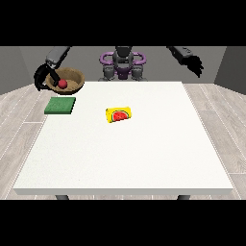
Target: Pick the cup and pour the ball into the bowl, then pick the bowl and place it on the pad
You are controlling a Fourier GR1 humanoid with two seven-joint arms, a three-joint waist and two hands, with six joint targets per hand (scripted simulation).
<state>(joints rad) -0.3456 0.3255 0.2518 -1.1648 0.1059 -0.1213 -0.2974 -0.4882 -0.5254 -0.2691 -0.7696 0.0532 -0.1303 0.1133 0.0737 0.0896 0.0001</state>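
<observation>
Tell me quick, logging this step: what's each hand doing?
Hand at the view's left: holding the bowl with the ball inside.
Hand at the view's right: holds nothing; fingers open.

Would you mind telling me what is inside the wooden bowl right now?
A red ball lies inside the wooden bowl, which the hand at the view's left holds by its rim, above the table near the green pad. The near wall does not hide the bowl's bottom.
</observation>
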